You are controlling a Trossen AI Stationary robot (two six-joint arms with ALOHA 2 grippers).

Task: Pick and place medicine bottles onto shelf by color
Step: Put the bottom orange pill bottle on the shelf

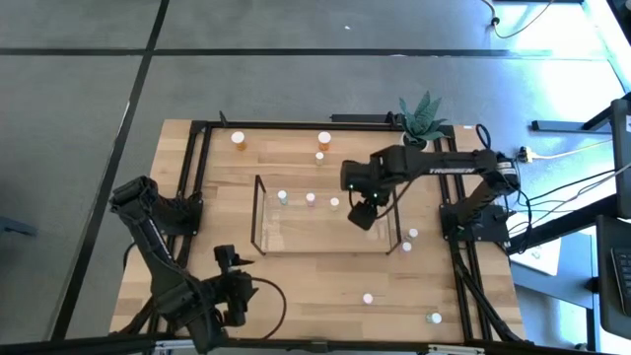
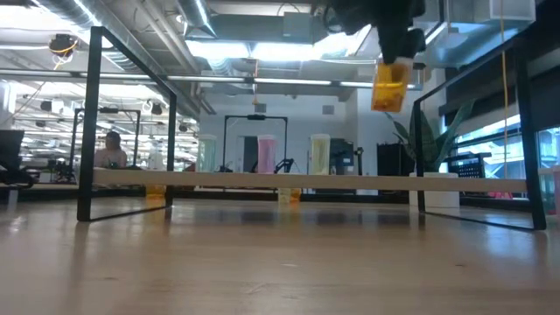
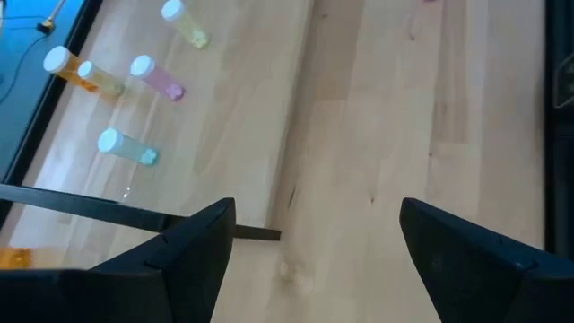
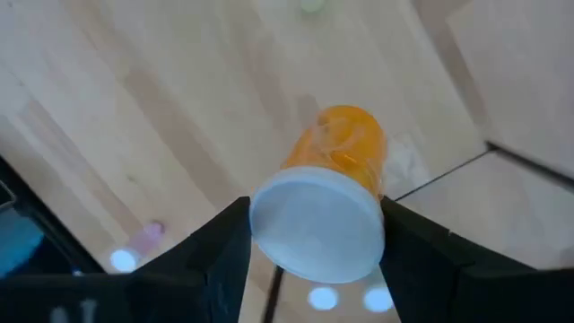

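Over the wooden table (image 1: 296, 266), the right gripper (image 4: 314, 235) clenched a light, rigid, slippery orange bottle (image 4: 334, 184) by its cap, while the left gripper (image 3: 314, 233) waited released.

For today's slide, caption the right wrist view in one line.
Right gripper holds an orange medicine bottle by its white cap above the wooden table.

Cool daylight spills in from windows at the far right of the room, and in the high view it washes the floor (image 1: 592, 59) in that corner to a pale blue glare. Ceiling lights (image 2: 262, 48) in the low view burn out to white, leaving the orange bottle (image 2: 390, 85) between the right jaws softly blurred. The surface (image 2: 280, 262) shows a dull sheen and only faint shadows. In the right wrist view the bottle's white cap (image 4: 316, 224) is out of focus.
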